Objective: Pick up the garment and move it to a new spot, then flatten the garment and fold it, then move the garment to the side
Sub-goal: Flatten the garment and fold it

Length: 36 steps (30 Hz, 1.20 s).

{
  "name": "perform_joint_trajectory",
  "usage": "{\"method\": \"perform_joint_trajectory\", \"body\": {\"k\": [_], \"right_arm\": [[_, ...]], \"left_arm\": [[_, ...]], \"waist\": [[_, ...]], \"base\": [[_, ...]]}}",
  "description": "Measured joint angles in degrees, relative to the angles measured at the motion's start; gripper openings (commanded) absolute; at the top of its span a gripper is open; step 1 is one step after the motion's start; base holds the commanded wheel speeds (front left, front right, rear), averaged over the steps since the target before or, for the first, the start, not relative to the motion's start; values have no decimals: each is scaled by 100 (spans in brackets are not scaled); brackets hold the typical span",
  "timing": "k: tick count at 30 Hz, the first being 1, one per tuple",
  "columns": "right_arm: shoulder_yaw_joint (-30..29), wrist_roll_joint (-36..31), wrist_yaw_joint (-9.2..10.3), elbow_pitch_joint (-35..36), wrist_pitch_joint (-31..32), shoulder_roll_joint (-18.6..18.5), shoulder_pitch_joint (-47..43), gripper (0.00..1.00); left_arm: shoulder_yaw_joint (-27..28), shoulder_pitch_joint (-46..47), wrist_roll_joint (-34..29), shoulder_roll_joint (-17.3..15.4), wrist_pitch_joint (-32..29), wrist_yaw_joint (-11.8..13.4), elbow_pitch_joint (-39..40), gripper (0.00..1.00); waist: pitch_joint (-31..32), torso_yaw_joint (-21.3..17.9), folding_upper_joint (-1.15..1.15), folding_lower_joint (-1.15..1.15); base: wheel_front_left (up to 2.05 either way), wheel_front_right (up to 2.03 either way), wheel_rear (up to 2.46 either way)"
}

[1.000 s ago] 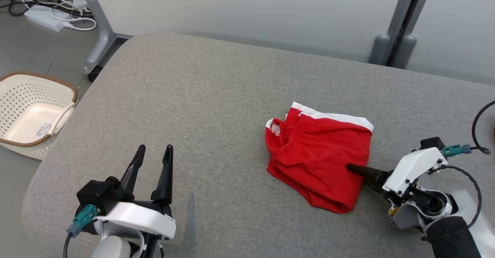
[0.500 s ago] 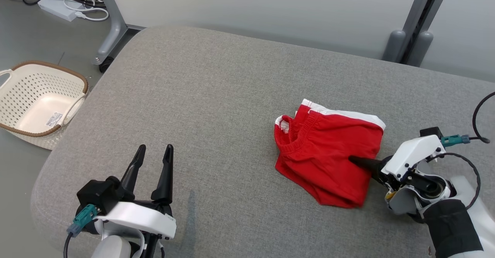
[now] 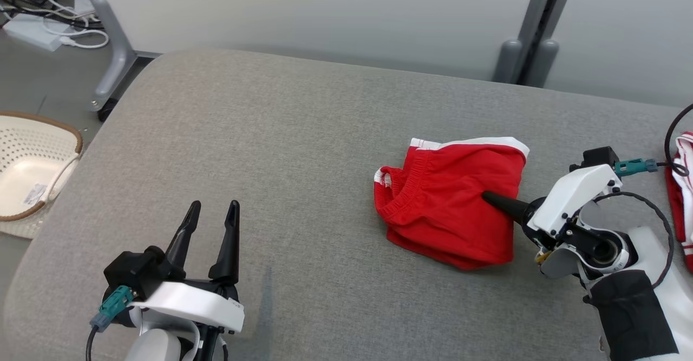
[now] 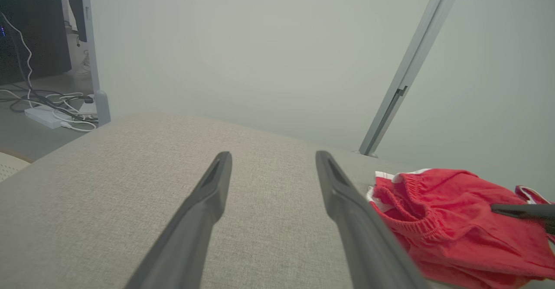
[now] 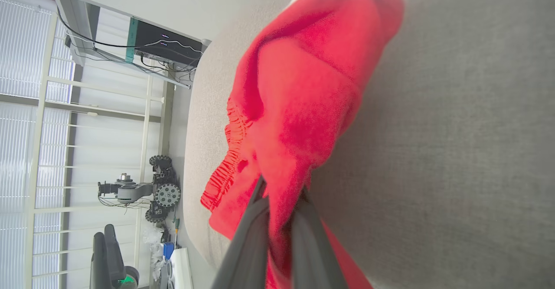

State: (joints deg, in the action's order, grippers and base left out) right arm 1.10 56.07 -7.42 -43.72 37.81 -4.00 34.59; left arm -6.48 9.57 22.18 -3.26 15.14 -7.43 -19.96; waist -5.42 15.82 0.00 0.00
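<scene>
The garment (image 3: pixel 449 204) is a pair of red shorts with white trim, folded in a compact bundle on the grey cushioned table (image 3: pixel 303 133), right of centre. My right gripper (image 3: pixel 487 197) reaches in from the right and is shut on the garment's right edge. In the right wrist view red cloth (image 5: pixel 299 94) is pinched between the two dark fingers (image 5: pixel 249 241) and bunches up in front of them. My left gripper (image 3: pixel 212 209) hovers open over the table's front left, nothing between its fingers (image 4: pixel 208 202). The garment (image 4: pixel 438 219) lies to its right in the left wrist view.
A cream laundry basket (image 3: pixel 32 171) sits on the floor off the table's left edge. Another red and white cloth (image 3: pixel 681 193) lies at the far right edge. Cables and a power strip (image 3: pixel 38 25) lie on the floor at the back left.
My right gripper has closed on the garment's right edge, and the bundle has shifted and bunched slightly. The head camera has swung. The left gripper has moved slightly.
</scene>
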Motion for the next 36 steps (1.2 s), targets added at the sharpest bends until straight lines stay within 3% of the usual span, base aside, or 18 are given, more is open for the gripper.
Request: {"method": "perform_joint_trajectory", "body": {"k": [9, 25, 32, 36], "right_arm": [[359, 85, 0, 789, 13, -327, -291, 0], [492, 199, 0, 1134, 69, -485, -380, 0], [736, 214, 0, 1446, -14, -592, -309, 0], [1133, 188, 0, 1826, -53, -899, -40, 0]], "left_arm": [[-138, 6, -4, -115, 0, 0, 105, 100], [-301, 148, -4, -237, 0, 0, 157, 100], [-419, 245, 2, -288, 0, 0, 185, 100], [-510, 300, 8, -318, 0, 0, 202, 100]], "waist": [[31, -767, 0, 0], [-166, -1907, 0, 0], [-331, -2141, 0, 0], [-469, -2162, 0, 0]], "base": [[0, 0, 0], [0, 0, 0], [0, 0, 0], [0, 0, 0]]}}
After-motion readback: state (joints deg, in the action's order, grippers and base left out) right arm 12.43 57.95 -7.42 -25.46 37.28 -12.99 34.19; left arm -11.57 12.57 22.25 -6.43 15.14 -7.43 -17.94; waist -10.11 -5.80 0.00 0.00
